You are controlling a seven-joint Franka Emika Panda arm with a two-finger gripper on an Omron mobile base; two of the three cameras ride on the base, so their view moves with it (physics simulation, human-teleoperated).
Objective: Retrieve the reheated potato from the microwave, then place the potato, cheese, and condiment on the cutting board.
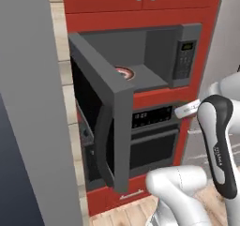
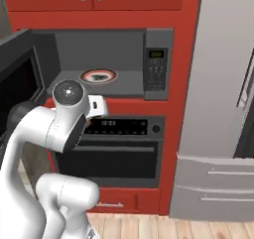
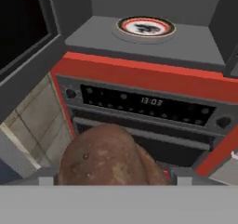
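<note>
Gripper (image 3: 111, 183) was seen closed on the potato (image 3: 109, 158), held outside the microwave (image 1: 154, 51) before the oven (image 3: 148, 104). Microwave door (image 1: 105, 122) was swung open; a red-rimmed plate (image 3: 145, 27) was left inside.

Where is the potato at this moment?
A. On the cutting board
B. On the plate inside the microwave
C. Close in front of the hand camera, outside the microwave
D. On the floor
C: in the hand view the potato sits low and close to the camera, before the oven, while the plate in the open microwave has no potato on it.
</note>
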